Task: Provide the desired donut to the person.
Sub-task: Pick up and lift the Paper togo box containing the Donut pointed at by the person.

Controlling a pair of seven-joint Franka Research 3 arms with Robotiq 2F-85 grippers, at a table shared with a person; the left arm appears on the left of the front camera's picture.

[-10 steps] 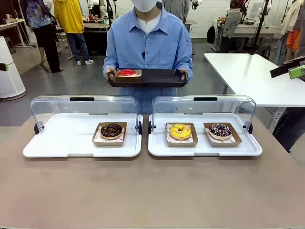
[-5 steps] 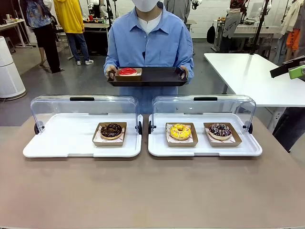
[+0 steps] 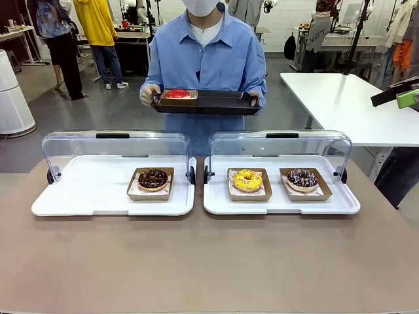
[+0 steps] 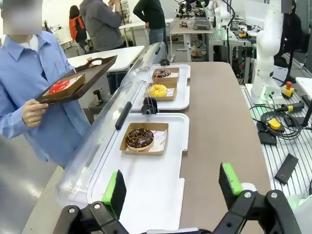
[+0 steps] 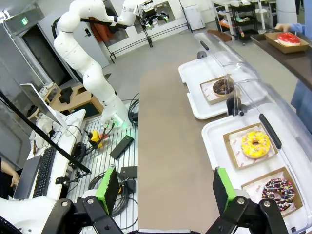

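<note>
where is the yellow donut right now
Front view: the yellow donut sits in the right-hand white tray, just left of the sprinkled chocolate donut.

The worktop (image 3: 209,261) is smooth, matt brown. The left tray (image 3: 85,190) and the right tray (image 3: 219,199) are glossy white plastic under clear, shiny plastic lids (image 3: 114,147). The boxes (image 3: 152,195) are plain matt brown cardboard. The person (image 3: 206,59) wears a soft blue cloth shirt and holds a smooth black plastic tray (image 3: 219,101).
</note>
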